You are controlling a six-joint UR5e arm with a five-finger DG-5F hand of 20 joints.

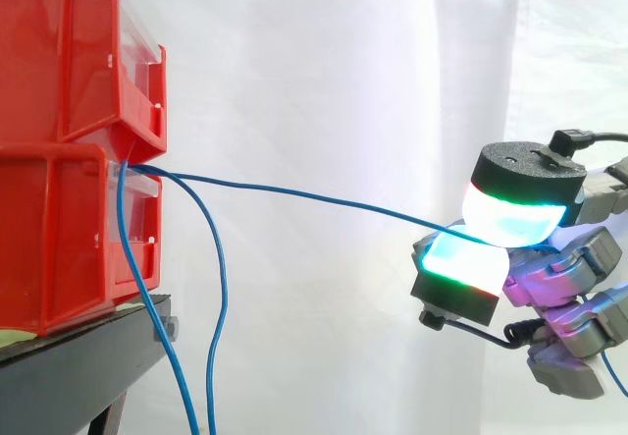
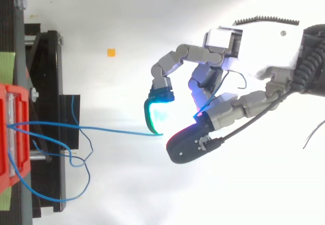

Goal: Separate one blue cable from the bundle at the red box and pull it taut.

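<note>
Two red bins [image 1: 69, 150] are stacked on a black stand [image 1: 78, 356] at the left. Several thin blue cables come out between the bins at the front edge. One blue cable [image 1: 314, 197] runs rightward in a shallow sag to my hand [image 2: 254, 47]. The hand pinches that cable between two glowing cyan-green fingertips [image 1: 471, 263] well to the right of the bins. In the top view the same cable [image 2: 111, 129] stretches from the red bin [image 2: 10, 133] to the pinch. Other blue cables [image 1: 211, 337] hang down loosely beside the stand.
A white curtain fills the background. Loops of slack blue cable [image 2: 76, 159] lie over the black stand [image 2: 48, 83] in the top view. A small orange marker [image 2: 110, 52] sits on the white floor.
</note>
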